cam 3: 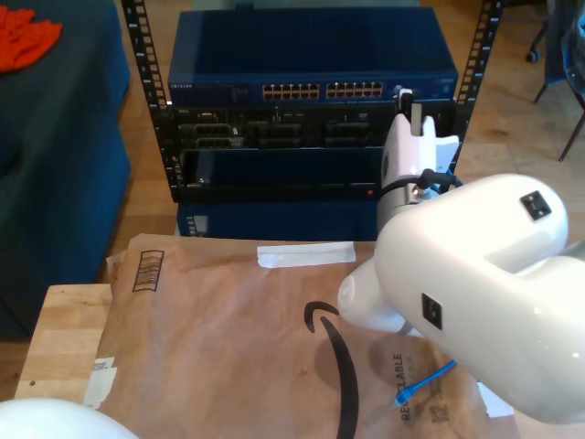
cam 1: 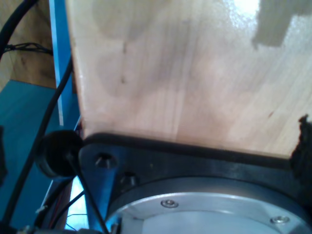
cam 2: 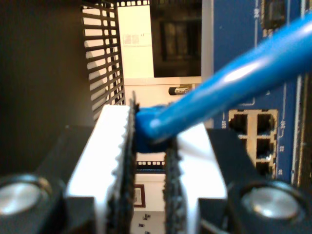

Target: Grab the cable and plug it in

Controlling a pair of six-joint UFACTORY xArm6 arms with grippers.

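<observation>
Cable (cam 2: pixel 229 83): glossy bright-blue, round; free end (cam 3: pixel 422 380) at exterior view's lower right.
My second gripper (cam 2: pixel 150 146): serrated pads pinch cable.
My first gripper: open.
Ports (cam 2: pixel 253 139): possibly RJ45.

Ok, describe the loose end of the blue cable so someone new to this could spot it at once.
Start at the brown paper mailer covering the wooden table in front of the server rack. Near the exterior view's lower right corner, beside the big white arm, a short stretch of blue cable lies on the paper. It is the one bright blue strand there.
</observation>
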